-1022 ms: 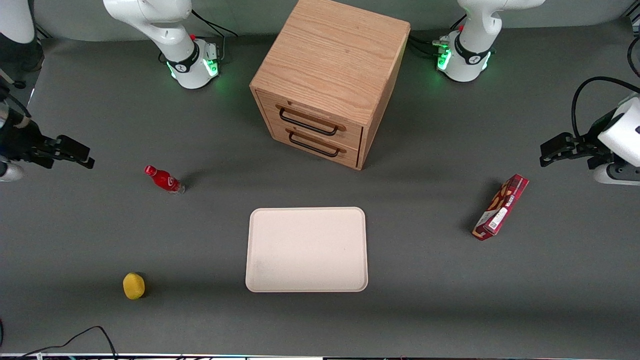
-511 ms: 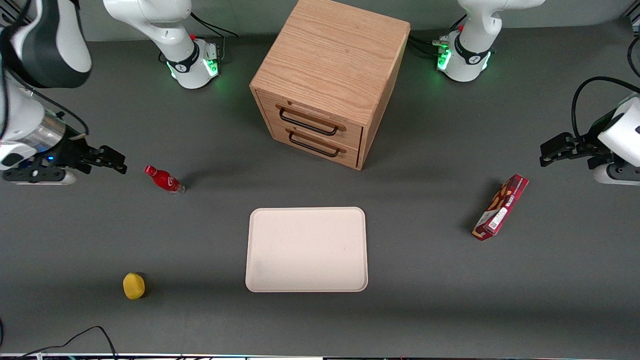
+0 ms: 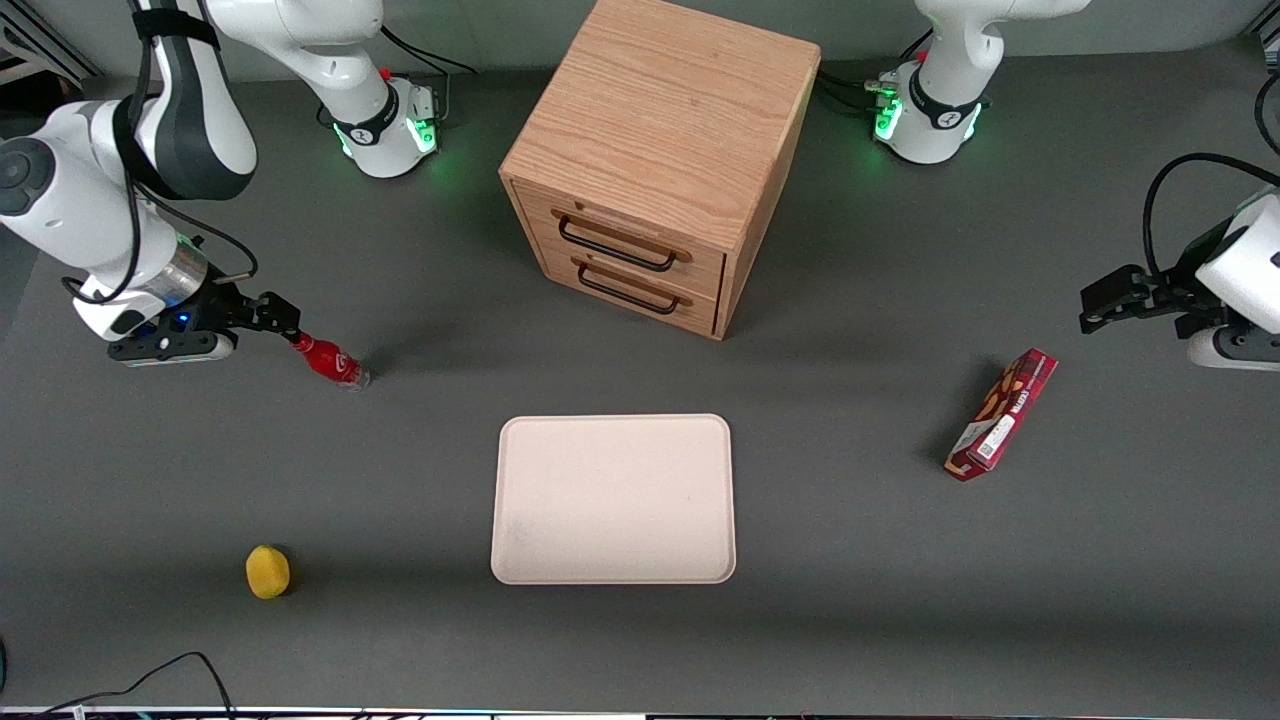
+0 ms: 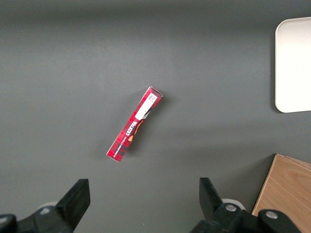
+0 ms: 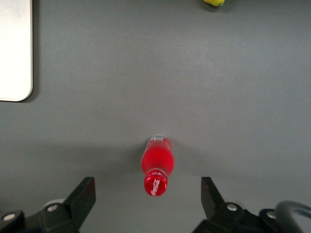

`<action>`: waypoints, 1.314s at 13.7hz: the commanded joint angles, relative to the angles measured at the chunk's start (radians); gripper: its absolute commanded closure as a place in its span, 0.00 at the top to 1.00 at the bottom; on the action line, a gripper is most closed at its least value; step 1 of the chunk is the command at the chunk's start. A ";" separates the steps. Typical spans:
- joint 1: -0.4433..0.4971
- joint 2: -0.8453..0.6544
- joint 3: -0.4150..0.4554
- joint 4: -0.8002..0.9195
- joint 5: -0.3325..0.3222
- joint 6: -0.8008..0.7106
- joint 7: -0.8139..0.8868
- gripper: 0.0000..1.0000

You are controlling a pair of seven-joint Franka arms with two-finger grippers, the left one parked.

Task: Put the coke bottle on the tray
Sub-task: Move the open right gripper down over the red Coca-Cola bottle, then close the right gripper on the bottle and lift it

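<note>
1. We see the pincer [image 3: 285, 318] at the working arm's end of the tabletop [image 3: 900, 600], hanging high above the coke bottle [image 3: 330, 361] at its cap end.
2. In the right wrist view the pincer [image 5: 148, 194] is released: its two fingers [image 5: 82, 196] stand wide apart, with the coke bottle [image 5: 157, 165] below the gap and touching neither finger.
3. We see the coke bottle upright on the tabletop, red cap up, clear base down, resting on bare surface.
4. The lemon [image 3: 267, 571] sits on the tabletop nearer the front camera than the coke bottle, roughly at its 7 o'clock in the front view, well apart from it.
5. The tray [image 3: 520, 440] lies flat mid-tabletop, with nothing on it; the coke bottle is off it, at about the tray's 10 o'clock in the front view, well apart.
6. In the right wrist view a rounded corner of the tray [image 5: 14, 58] shows at about 10 o'clock from the coke bottle, and the lemon [image 5: 216, 2] is cut by the frame edge at about 1 o'clock.
7. The wooden drawer cabinet [image 3: 665, 150] stands at the tray's 12 o'clock, farther from the front camera, with two drawers that look closed and have dark handles.
8. The red snack box [image 3: 1002, 414] lies flat toward the parked arm's end, at about the tray's 2 o'clock, well apart.
9. The left wrist view shows the red snack box [image 4: 134, 124] lying diagonally, with an edge of the tray [image 4: 294, 63] at about its 2 o'clock.
</note>
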 commanded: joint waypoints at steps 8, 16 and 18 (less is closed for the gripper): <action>-0.004 -0.015 -0.001 -0.156 0.000 0.142 -0.037 0.63; -0.004 0.046 -0.001 -0.163 0.000 0.231 -0.072 0.24; -0.002 0.048 0.000 -0.160 0.000 0.229 -0.071 0.00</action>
